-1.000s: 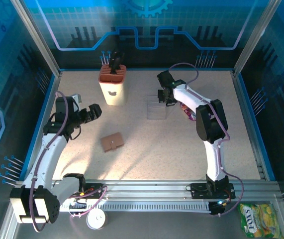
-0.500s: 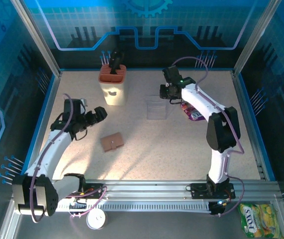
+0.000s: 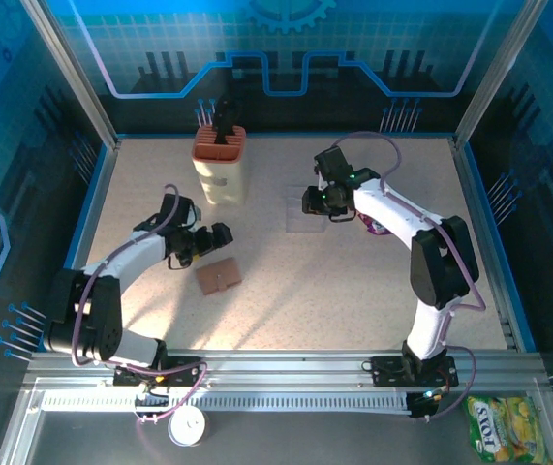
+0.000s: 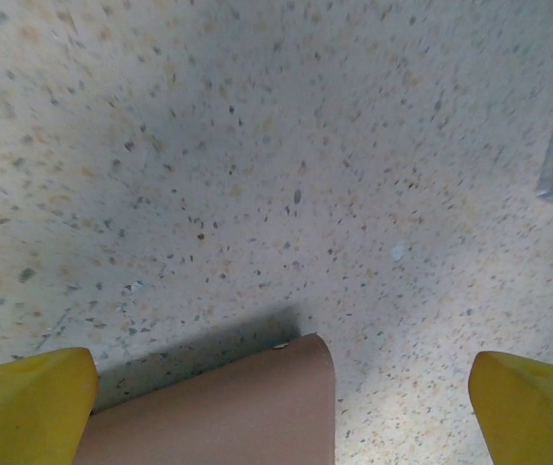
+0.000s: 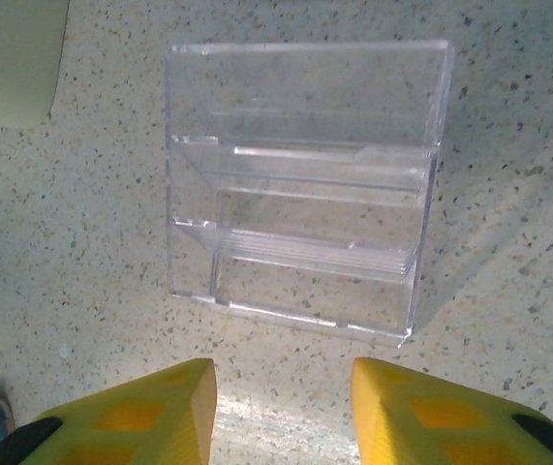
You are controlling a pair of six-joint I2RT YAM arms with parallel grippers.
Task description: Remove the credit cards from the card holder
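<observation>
Fingers of the left arm (image 4: 24, 402), spread wide and empty, have swung in over the closed brown card holder (image 4: 228, 412) on the counter (image 4: 257, 145); we judge a grasp is close. Right fingers (image 5: 131, 417), just parted and empty, face the clear tray (image 5: 300, 184). Credit cards presumably hidden inside; holder partly cut off.

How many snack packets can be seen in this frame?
2. A purple packet lies on the table, partly hidden under the right arm; a yellow packet lies off the table at the near right corner.

Brown card holder (image 3: 219, 276), yellow left pincer fingertips (image 4: 29, 402), clear tray (image 5: 300, 184), speckled beige table (image 3: 353, 281).
</observation>
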